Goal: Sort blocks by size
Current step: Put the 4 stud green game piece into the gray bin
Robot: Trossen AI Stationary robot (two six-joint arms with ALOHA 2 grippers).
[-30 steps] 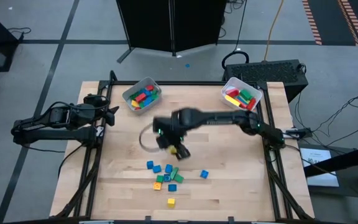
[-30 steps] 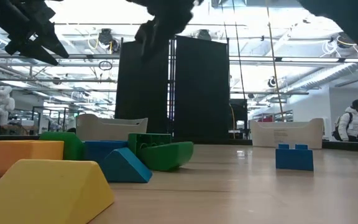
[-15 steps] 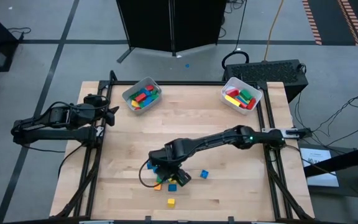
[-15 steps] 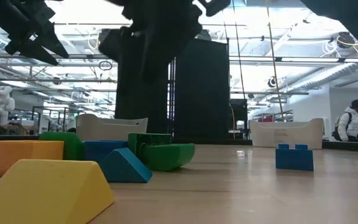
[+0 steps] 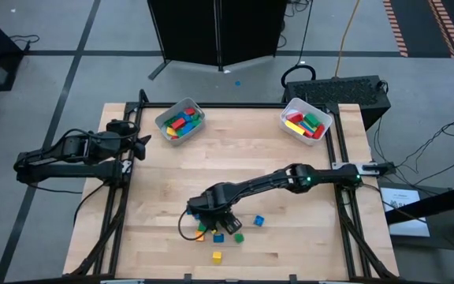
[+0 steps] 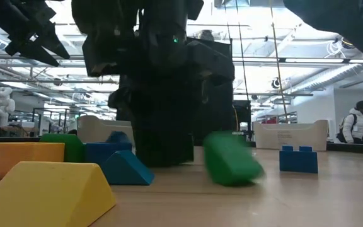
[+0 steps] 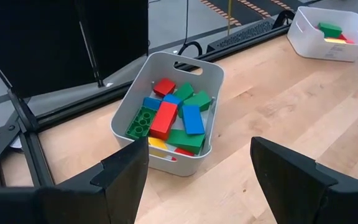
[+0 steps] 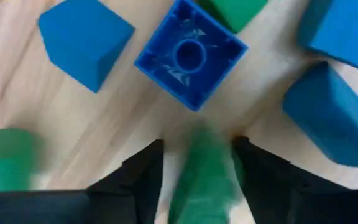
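Observation:
Loose blocks lie in a cluster near the table's front middle: a blue hollow block (image 8: 191,53), blue wedges (image 8: 82,37) (image 8: 328,118), a yellow block (image 5: 217,256), an orange block (image 6: 24,154) and a blue studded block (image 6: 298,157). My right gripper (image 5: 211,218) points down into this cluster, fingers apart. A blurred green block (image 8: 202,171) stands between them. Another green block (image 6: 232,157) shows blurred beside the gripper (image 6: 162,148). My left gripper (image 7: 197,186) waits open at the table's left edge (image 5: 139,144). My right gripper comes from above, pointing down, with one finger (image 8: 143,171) on each side of the green block. The block rests on the table and is blurred. I cannot tell whether the fingers touch it.
A white bin (image 5: 181,121) with red, blue and green blocks stands at the far left, seen also in the left wrist view (image 7: 166,112). A second white bin (image 5: 306,120) stands at the far right. Bare wood lies between bins and cluster.
My right gripper has come down and toward the table's near edge, into the block cluster, tipping more steeply downward. A green block has been knocked out of the cluster and has slid toward the near right, apart from the others.

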